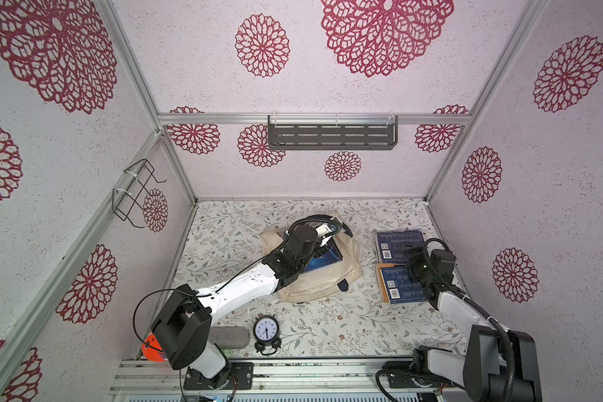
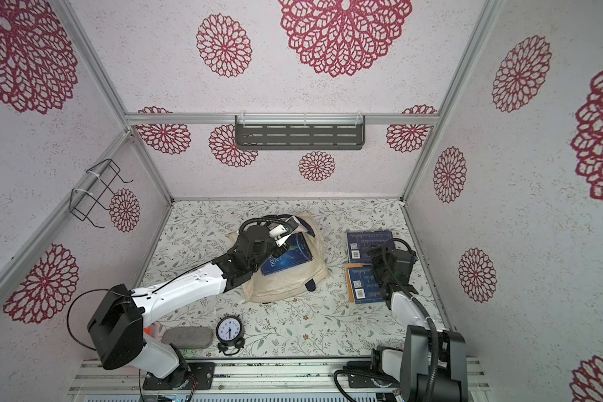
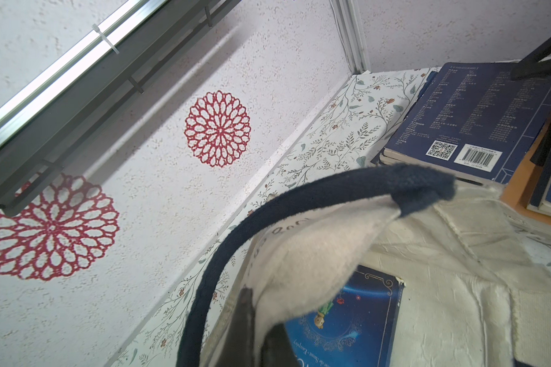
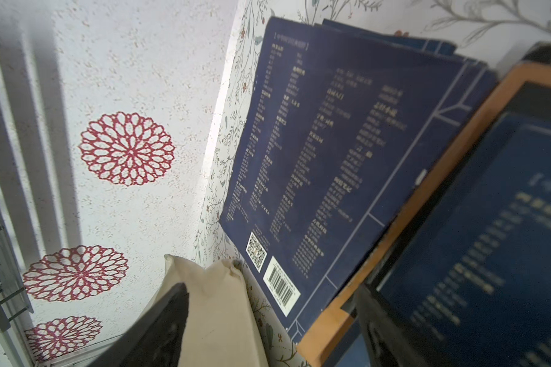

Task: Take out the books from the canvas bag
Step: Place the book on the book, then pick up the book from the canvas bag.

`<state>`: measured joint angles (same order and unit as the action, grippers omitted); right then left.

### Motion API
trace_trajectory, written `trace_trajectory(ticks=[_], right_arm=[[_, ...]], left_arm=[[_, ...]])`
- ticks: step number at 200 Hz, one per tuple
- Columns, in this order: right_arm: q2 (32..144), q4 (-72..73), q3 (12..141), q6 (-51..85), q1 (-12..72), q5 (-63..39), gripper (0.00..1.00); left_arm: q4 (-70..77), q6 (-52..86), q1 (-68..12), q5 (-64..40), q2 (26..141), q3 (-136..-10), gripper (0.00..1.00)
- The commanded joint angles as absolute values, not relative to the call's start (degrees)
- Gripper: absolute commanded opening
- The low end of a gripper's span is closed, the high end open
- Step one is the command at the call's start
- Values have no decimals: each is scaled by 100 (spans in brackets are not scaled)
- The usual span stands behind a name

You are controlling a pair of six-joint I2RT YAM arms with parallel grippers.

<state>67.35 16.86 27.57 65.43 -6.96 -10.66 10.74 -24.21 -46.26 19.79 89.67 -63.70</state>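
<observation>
Our left pincer (image 3: 261, 321) is closed on the floppy canvas bag (image 1: 328, 282) rim. Inside lies a stiff, thin blue book (image 2: 289, 255); we would take its edge. Our right pincer (image 4: 269, 300) stands open, empty, over the books (image 1: 399, 243) at 3 o'clock.

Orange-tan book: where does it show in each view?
In a top view: orange-tan book right of the canvas bag.
In a top view: the book, same spot.
Left wrist: the book at the frame's right edge, mid-height.
Right wrist: the book, a diagonal band in the frame's lower right.
Shared landmark: barcoded navy book beside it, in all four.
</observation>
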Motion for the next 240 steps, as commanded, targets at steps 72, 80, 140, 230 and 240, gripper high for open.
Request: trace_trajectory(ticks=[72,80,140,230,240], right_arm=[[4928,501,3020,5859,576,-203,86],[4818,463,2967,5928,784,-135,86],[4674,599,2685,6371,2894,885,85],[5823,1704,2609,6779,5382,2247,83],[6115,1886,2651,6813,5541,2308,83]], left_arm=[[1117,-2367,-4640,1951,9000,-6592,0],[1116,-2357,-4638,1959,9009,-6600,0],[1143,-2259,-4640,2007,9027,-6620,0],[1186,-2195,-4641,2021,8994,-6623,0],[1205,-2178,-4641,2021,8970,-6618,0]])
